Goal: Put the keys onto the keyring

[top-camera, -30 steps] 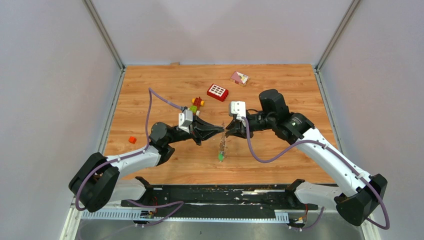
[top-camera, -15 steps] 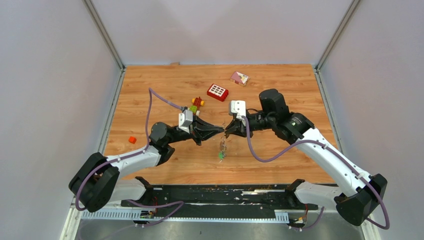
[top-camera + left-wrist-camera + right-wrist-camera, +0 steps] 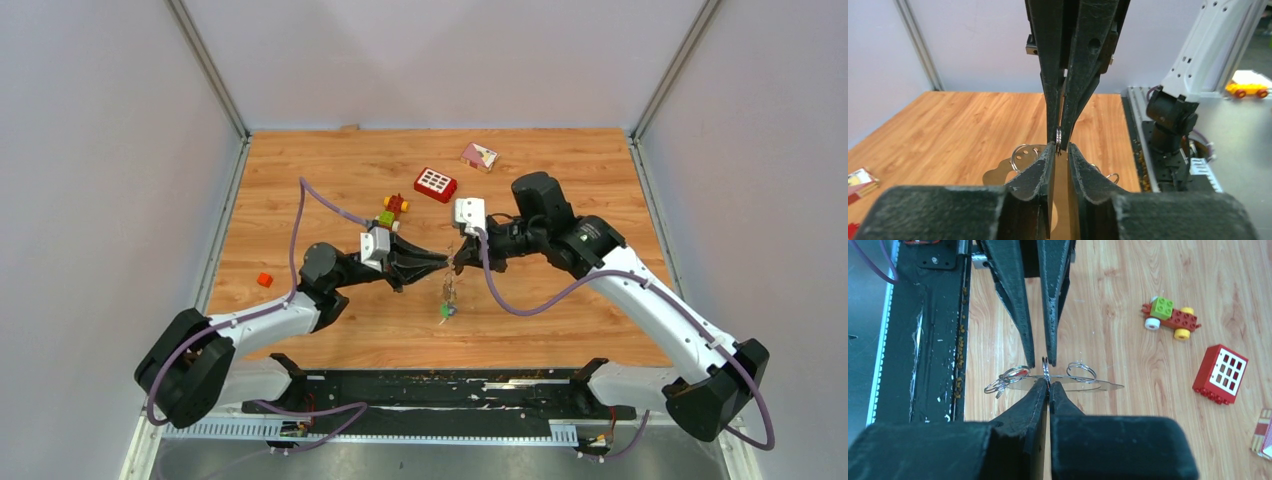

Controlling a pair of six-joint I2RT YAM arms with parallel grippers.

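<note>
Two arms meet tip to tip above the wooden table (image 3: 560, 180), the right gripper (image 3: 1049, 386) pinched tight on the thin keyring (image 3: 1046, 365), the left gripper (image 3: 1060, 147) narrowly parted around it, keys (image 3: 446, 300) dangling beneath.

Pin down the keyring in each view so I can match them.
Top external: keyring mid-table, pinched by the right hand, keys hanging below.
Left wrist: edge-on at picture centre.
Right wrist: edge-on at picture centre.
Shared landmark: the wooden table.
</note>
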